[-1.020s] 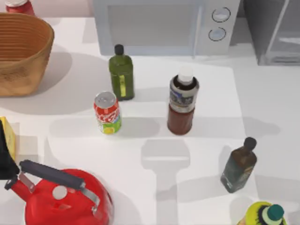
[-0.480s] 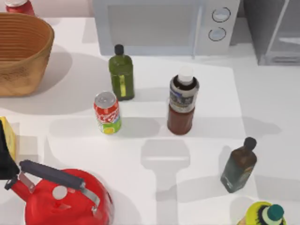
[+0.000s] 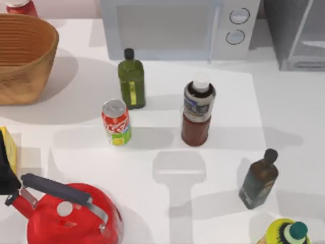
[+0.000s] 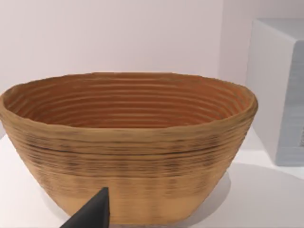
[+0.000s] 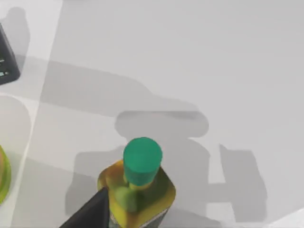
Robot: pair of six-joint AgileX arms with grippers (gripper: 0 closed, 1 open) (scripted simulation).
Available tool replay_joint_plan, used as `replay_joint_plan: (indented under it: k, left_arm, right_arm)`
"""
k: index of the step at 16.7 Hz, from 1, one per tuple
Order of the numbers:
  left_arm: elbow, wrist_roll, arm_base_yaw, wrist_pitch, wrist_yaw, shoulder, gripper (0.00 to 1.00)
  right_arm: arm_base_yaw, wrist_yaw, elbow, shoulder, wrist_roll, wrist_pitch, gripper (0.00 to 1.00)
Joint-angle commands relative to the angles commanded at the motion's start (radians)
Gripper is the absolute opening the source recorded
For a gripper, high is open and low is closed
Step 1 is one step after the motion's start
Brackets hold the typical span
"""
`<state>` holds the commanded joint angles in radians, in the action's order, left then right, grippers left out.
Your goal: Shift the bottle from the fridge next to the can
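Where the fingers of either gripper would tell their spread, the wrist views give just one dark fingertip apiece, so I cannot tell whether the left or the right gripper is open or closed. That dark tip of the left gripper point(image 4: 90, 213) hangs in front of a woven tan basket point(image 4: 128, 142) with a ribbed inside, standing at the table's far left with a pale grey box edge beside it. That of the right gripper point(image 5: 90, 211) sits just beside a yellow bottle with a green cap point(image 5: 140, 183), which stands at the near right edge of the white table point(image 3: 284, 117). Out on the table, the tall clear plastic bottle with a white cap, dark grey-blue label and reddish-brown liquid point(image 3: 197, 114) stands upright near the middle, free of any grip. The small red soda can with a silver top and green-yellow lower band point(image 3: 116, 122) stands upright to its left, apart from it. Behind the can stands an olive-green bottle with a black cap point(image 3: 132, 80), and a dark green-brown black-capped bottle point(image 3: 259, 180) stands toward the near right. A pale grey microwave with two round dials point(image 3: 177, 28) lines the far edge, with the grey metallic fridge with a glassy door point(image 3: 297, 33) at the far right corner. A red kettle with a dark handle point(image 3: 71, 213) fills the near left.
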<state>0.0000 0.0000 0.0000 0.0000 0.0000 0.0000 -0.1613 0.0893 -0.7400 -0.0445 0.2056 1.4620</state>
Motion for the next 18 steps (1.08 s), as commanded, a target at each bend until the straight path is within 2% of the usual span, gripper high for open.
replay_joint_plan:
  k: [5,14,18]
  left_arm:
    - [0.000,0.000,0.000,0.000,0.000,0.000,1.00]
    - [0.000,0.000,0.000,0.000,0.000,0.000,1.00]
    - [0.000,0.000,0.000,0.000,0.000,0.000,1.00]
  right_arm:
    - [-0.332,0.168,-0.126,0.371,0.368,0.008,1.00]
    - [-1.082,0.548,-0.389,1.226,1.197,0.027,1.00]
    - [-1.372,0.701,-0.490,1.554,1.522,0.026,1.00]
